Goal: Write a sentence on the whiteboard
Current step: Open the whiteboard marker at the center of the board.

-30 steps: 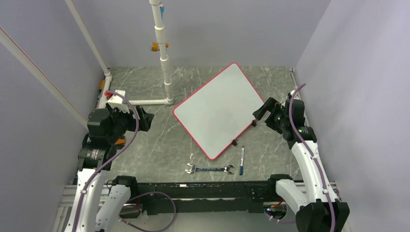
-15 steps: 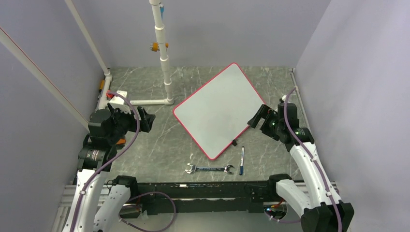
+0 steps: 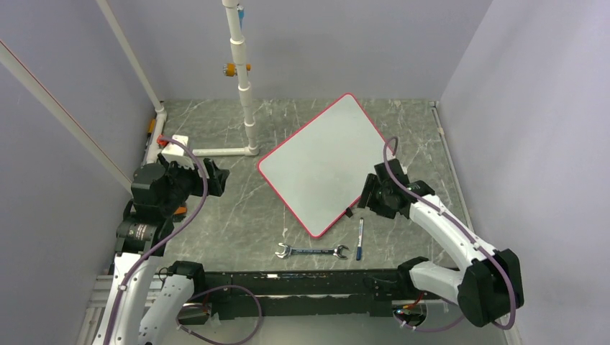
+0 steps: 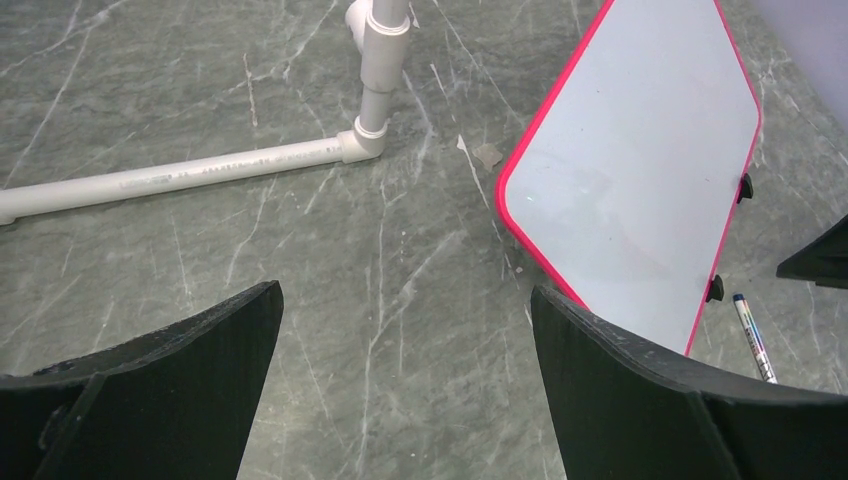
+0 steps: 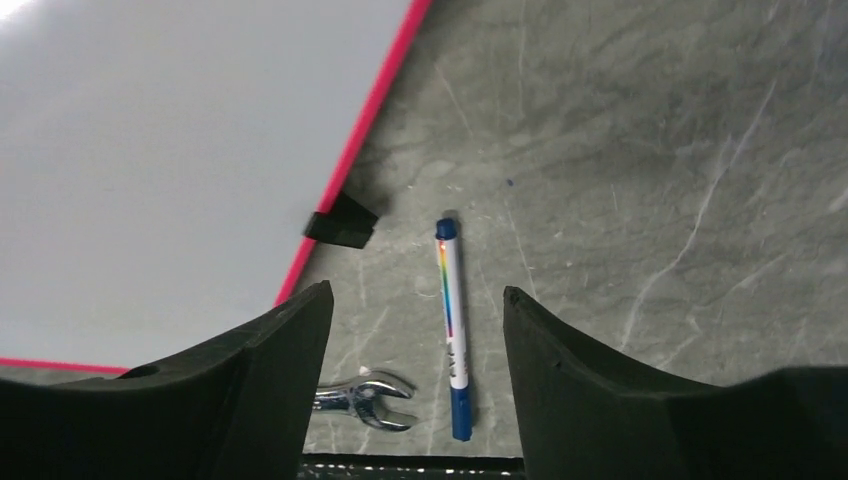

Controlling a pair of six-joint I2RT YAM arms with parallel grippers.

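The whiteboard (image 3: pixel 324 162) lies flat and turned like a diamond, with a red-pink rim and black clips. Its surface is blank and no sentence shows on it. It also shows in the left wrist view (image 4: pixel 640 170) and the right wrist view (image 5: pixel 170 170). A blue-capped marker (image 3: pixel 360 238) lies on the table just off the board's lower right edge. My right gripper (image 3: pixel 367 197) is open and empty and hovers above the marker (image 5: pixel 452 320), which lies between the jaws in the right wrist view. My left gripper (image 3: pixel 216 176) is open and empty, left of the board.
A steel wrench (image 3: pixel 311 251) lies near the front edge, left of the marker. A white PVC pipe stand (image 3: pixel 244 86) rises behind the board's left corner, with its base pipe (image 4: pixel 200 175) along the table. Grey walls close in both sides.
My right arm has swung left and down from the board's right edge to above the marker. The left arm has stayed almost still.
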